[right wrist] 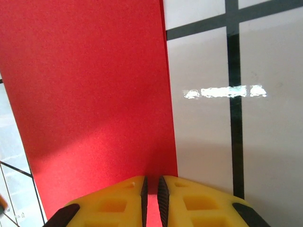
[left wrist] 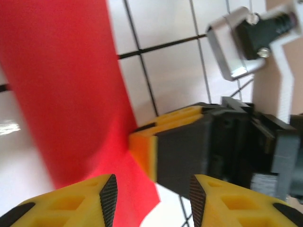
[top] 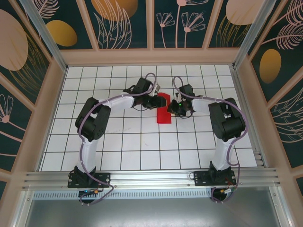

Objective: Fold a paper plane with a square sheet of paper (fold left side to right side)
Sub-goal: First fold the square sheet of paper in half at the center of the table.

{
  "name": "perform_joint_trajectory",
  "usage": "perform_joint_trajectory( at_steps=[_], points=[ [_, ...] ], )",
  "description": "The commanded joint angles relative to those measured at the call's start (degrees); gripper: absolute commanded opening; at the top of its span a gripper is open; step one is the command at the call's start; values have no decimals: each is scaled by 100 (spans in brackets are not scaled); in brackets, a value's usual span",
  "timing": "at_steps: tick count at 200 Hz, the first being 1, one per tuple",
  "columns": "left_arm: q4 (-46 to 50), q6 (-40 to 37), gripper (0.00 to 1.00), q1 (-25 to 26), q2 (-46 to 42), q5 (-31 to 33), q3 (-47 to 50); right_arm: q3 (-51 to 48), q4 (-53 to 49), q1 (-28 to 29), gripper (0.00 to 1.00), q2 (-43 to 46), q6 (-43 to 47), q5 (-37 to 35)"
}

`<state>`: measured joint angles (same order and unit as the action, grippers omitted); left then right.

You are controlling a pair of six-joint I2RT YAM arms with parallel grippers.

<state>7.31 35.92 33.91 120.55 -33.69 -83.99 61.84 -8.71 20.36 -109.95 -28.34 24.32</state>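
Plain bright red, that thin sheet of paper [top: 163,116], against the glossy white tabletop [top: 132,142] ruled in black grid lines. The right gripper [right wrist: 151,184] is yellow, black-padded; teal wall panels [top: 125,23] carry peach leaves.

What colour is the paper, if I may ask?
The paper is plain bright red; best in the right wrist view.

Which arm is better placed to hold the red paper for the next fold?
Probably the right: the right gripper is already pinched onto the edge of the red paper, while the left gripper is open, holding nothing.
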Motion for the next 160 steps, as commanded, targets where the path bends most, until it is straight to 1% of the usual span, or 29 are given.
perform_joint_trajectory(
  at_steps=[1,12,46,87,131,160],
  points=[
    [-310,180,47,27,311,-345,-204,-76,-553,-14,20,-388,144,-392],
    [-227,163,47,25,424,-257,-267,-58,-560,2,20,-399,144,-401],
    [225,-50,46,24,717,285,-447,7,-633,37,20,-431,162,-434],
    [432,-145,46,-6,799,714,-373,30,-695,41,20,-465,188,-480],
    [396,-181,45,-127,727,877,7,82,-816,56,20,-489,249,-559],
    [191,-155,45,-264,493,850,468,100,-878,49,20,-493,285,-595]
  ],
)
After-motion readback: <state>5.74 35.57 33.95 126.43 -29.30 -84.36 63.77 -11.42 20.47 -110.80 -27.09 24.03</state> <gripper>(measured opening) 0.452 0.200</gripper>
